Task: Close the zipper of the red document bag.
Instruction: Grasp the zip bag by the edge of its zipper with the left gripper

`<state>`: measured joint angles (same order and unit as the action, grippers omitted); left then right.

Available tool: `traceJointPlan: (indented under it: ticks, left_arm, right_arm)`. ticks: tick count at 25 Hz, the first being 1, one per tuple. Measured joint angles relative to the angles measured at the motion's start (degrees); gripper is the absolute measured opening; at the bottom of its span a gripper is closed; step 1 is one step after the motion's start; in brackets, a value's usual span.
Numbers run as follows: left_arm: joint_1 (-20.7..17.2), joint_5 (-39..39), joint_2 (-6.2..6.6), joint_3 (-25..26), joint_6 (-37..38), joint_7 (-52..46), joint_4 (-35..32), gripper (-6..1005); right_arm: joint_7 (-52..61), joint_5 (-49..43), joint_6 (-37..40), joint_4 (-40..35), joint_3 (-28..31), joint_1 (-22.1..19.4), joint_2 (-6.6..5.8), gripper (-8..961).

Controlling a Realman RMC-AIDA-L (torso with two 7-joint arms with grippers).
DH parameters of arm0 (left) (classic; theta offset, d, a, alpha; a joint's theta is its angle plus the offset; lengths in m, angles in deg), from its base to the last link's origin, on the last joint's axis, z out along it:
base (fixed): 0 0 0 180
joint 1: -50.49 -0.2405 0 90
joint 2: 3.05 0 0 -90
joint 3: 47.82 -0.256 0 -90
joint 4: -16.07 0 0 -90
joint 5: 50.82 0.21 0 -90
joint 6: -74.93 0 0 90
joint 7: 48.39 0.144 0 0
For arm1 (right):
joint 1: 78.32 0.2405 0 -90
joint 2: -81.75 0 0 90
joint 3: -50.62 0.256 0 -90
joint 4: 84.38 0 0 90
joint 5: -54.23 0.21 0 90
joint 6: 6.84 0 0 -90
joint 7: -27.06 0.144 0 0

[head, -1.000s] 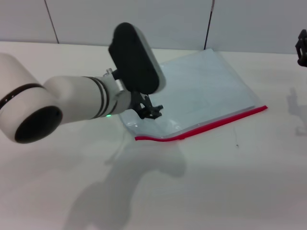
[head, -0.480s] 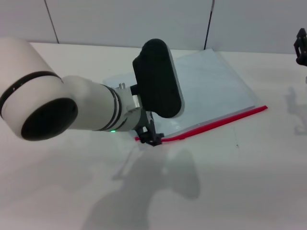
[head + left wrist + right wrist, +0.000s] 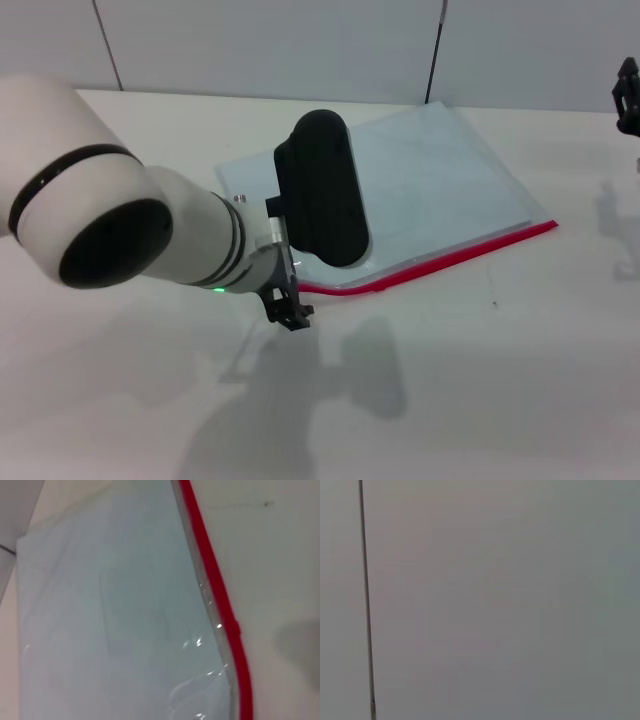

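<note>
Left gripper [image 3: 291, 316] hangs beside the zipper [image 3: 450, 258] end.

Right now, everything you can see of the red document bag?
The red document bag is a flat rectangular pouch of translucent pale blue-white plastic, glossy and slightly wrinkled, lying on the white table with one corner toward the back wall. The zipper, a thin bright red strip, runs along its near long edge and bends near the left end; the left wrist view shows a small bump on it, perhaps the slider. The left gripper sits at that left end; contact cannot be told. The left arm hides part of the bag.
</note>
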<state>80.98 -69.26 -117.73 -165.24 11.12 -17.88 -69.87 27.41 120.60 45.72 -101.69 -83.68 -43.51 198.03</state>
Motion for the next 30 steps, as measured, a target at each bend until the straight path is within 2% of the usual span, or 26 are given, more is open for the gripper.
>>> traceJointPlan:
  ticks: [9, 24, 30]
  left_arm:
    - [0.2, 0.1, -1.23, 3.0, 3.7, 3.5, 4.0, 890]
    - [1.3, -0.6, -1.51, 2.9, 10.6, 3.8, 10.2, 890]
    - [2.5, -3.1, -1.51, 2.9, 12.7, 3.8, 13.5, 891]
  right_arm:
    - [0.0, 0.0, 0.0, 0.0, 0.0, 0.2, 0.00, 488]
    - [0.1, 0.3, 0.0, 0.0, 0.0, 0.4, 0.08, 487]
    - [0.1, 0.3, 0.0, 0.0, 0.0, 0.6, 0.09, 487]
